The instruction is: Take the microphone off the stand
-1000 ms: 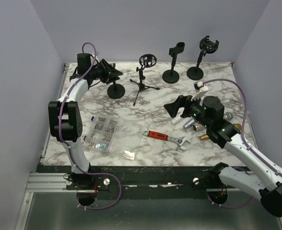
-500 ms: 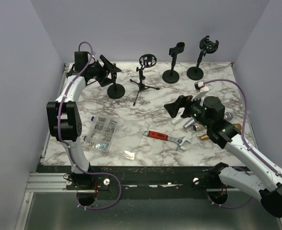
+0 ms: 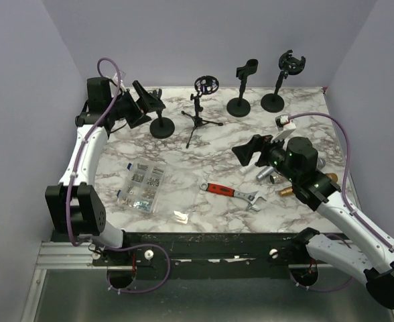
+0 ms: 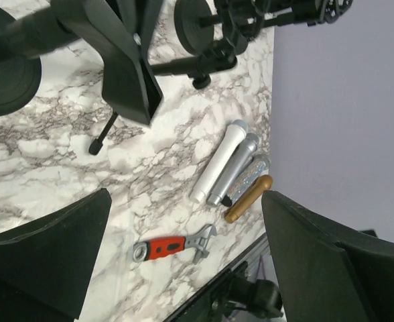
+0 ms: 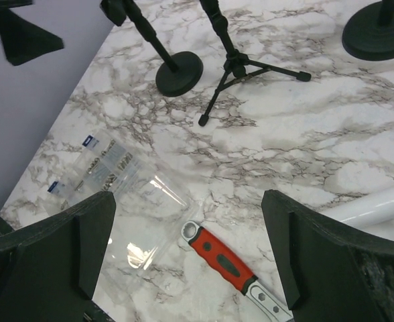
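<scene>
Several microphones lie side by side on the marble at the right, silver, glittery and gold ones. A white one shows at the right wrist view's edge. Four black stands line the back; the leftmost stand has a round base and an empty clip. My left gripper is open just left of that stand's top, with nothing between its fingers. My right gripper hangs open over the table's middle, beside the microphones, also holding nothing.
A tripod stand with a ring holder, then two round-base stands, stand along the back. A red-handled wrench lies at front centre. A clear case of screws with its lid open lies front left.
My left gripper has opened off the leftmost stand's top and drawn back to the left. The right arm has barely shifted.
</scene>
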### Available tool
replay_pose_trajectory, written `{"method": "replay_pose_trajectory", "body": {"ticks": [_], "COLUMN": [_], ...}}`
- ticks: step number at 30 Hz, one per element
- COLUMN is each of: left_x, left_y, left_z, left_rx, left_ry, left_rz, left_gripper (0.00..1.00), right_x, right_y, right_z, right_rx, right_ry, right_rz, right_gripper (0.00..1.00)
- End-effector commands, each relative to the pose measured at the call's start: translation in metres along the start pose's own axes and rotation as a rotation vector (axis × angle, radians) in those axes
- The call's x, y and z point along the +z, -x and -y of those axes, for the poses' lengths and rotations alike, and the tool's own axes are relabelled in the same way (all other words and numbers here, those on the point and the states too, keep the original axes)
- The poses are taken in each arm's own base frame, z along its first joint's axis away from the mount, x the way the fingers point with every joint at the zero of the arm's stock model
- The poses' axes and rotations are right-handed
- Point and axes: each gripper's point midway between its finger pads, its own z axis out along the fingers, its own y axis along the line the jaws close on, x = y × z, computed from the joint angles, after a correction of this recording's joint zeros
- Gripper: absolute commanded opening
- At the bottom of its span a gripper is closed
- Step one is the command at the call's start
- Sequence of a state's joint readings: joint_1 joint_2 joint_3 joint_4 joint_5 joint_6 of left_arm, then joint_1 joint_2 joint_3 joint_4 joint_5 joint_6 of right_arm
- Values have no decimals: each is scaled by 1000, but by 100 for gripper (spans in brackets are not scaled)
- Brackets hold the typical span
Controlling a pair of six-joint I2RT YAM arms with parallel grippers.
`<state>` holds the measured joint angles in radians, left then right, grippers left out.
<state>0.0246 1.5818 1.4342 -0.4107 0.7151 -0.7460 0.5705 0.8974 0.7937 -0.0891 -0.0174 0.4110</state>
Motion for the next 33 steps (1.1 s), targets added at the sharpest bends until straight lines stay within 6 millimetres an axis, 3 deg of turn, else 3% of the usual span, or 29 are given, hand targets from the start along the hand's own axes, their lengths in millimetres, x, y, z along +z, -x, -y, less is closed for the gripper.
{"method": "replay_pose_trajectory", "body": {"ticks": [1,9,18,25,33], "left_x": [-41,-116,-199,-259,-290], "left_y": [-20,-51,-84,-106,-116], "left_z": [26,82,124,136,122], "left_rx": [200,491,699,792,795], "left_ry": [-50,-177,-267,-279,-190], "left_rz": [41,223,573,844,982], "left_gripper": [98,98,99,99,98], "right_x": [-11,-47,-114,-160,-202], "right_y": [15,49,86,103,110], "right_z": [12,31,49,50,49], "right_rx": [8,-8,-4,7,44], "right_ry": [-97,-259,-401,-398,-374], "right_rz": [25,101,239,367,470], "right_gripper": [100,100,100,100,100]}}
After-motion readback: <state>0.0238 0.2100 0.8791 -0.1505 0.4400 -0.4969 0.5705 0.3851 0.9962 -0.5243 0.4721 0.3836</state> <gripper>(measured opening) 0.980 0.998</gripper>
